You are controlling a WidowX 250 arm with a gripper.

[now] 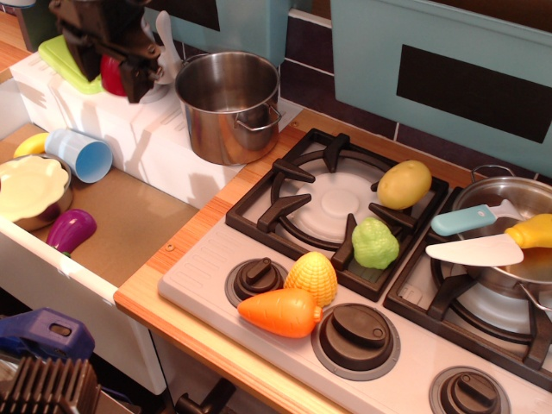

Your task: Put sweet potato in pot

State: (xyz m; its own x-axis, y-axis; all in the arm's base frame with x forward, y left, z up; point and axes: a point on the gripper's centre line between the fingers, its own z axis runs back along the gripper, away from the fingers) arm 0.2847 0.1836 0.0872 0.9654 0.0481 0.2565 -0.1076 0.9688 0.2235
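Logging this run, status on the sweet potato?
Pincer shut on sweet potato, in the air left of pot. Pot empty, open-topped. Grey tap between them.

Sweet potato (111, 76) mostly hidden between the jaws; arm cut off by top edge.

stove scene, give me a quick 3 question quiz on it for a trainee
1. True or false: the sweet potato is already inside the pot.
2. What lies across the pan at the right edge? A) white knife B) carrot C) blue cup
3. Which vegetable sits nearest the front edge of the stove?

Key:
1. False; it is held between the gripper fingers, left of the pot.
2. A, the white knife.
3. The orange carrot.
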